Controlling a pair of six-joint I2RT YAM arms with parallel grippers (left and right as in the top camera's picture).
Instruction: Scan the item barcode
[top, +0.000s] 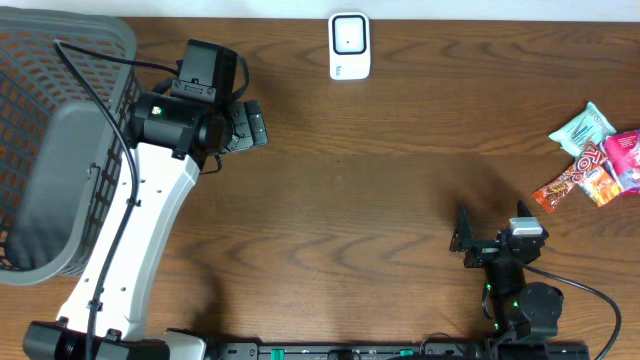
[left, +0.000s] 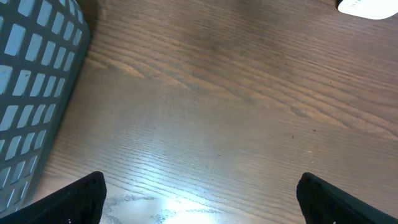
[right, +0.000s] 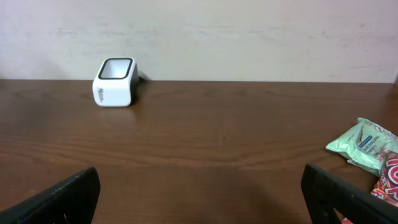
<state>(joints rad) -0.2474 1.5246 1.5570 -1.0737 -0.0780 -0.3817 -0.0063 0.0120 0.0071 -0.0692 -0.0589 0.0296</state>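
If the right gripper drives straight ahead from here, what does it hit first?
Nothing close: the right gripper faces bare table, then probably the wall. The scanner sits left of its line, snack packets right.

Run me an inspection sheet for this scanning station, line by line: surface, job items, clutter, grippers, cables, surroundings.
Surface: brown wooden table, no spills seen.
Job's things: white scanner at the far edge; snack packets bunched at the right edge, untouched.
Clutter: grey mesh basket at the left end.
Grippers: left gripper open and empty, beside the basket; right gripper open and empty, short of the packets.
Cables: black cable crosses the basket along the left arm; second cable loops by the right arm's base.
Surroundings: pale wall behind the table.
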